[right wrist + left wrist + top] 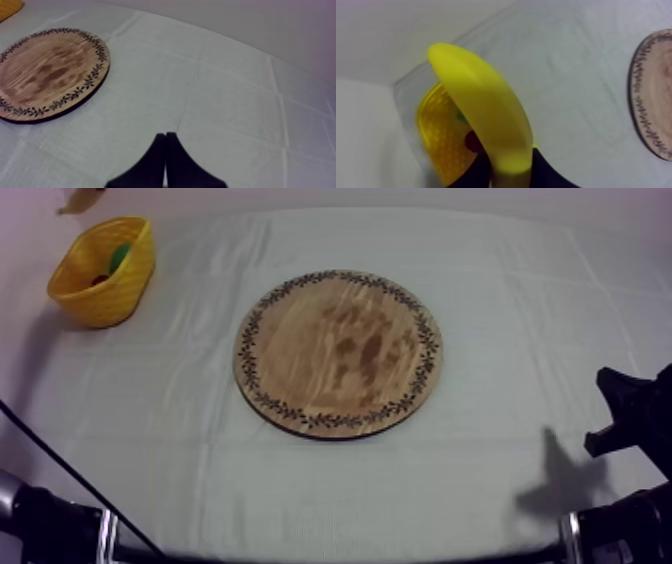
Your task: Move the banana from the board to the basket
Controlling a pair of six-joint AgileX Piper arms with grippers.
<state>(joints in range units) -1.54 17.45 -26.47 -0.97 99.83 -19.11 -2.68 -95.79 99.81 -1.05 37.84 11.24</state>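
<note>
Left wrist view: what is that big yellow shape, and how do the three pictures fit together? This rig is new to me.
Two robot arms sit at either side of a cloth-covered table. The top view looks down from above; each wrist view comes from a camera riding on one arm. The big yellow shape is a curved yellow toy banana, held in the left jaws near the yellow basket, not yet in it. The basket holds a small red fruit and something green. The round wooden board with the patterned rim is bare. The right jaws are shut on nothing, low at the table's right.
</note>
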